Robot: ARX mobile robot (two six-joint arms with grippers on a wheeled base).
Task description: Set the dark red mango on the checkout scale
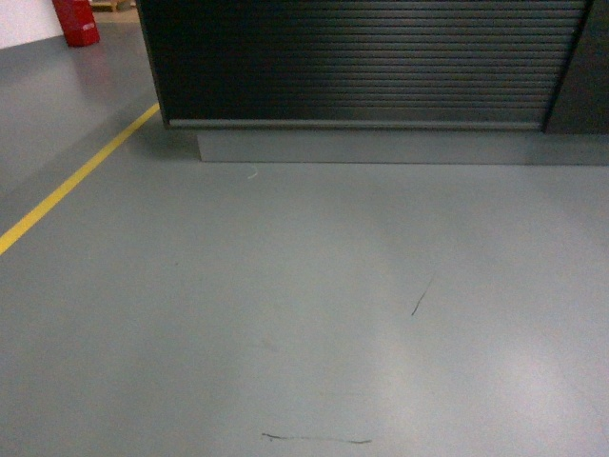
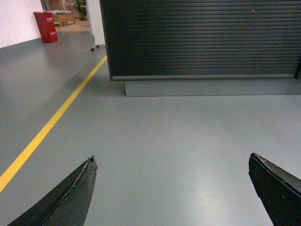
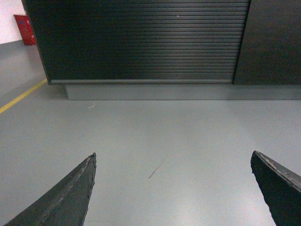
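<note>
Both the left gripper (image 2: 171, 188) and right gripper (image 3: 173, 188) gape wide and empty facing the far checkout (image 1: 366, 62), mango and scale out of sight, so rolling closer comes first, over clear floor up to its plinth (image 1: 400, 146).

A large indoor hall is shown — part shop, part warehouse. A smooth grey floor (image 1: 304, 314) is marked with a yellow line (image 1: 76, 176), as in industrial spaces. A long dark checkout (image 1: 362, 62) with a ribbed front and grey plinth (image 1: 381, 146) is seen — a red bin (image 1: 76, 21) stands far behind.
</note>
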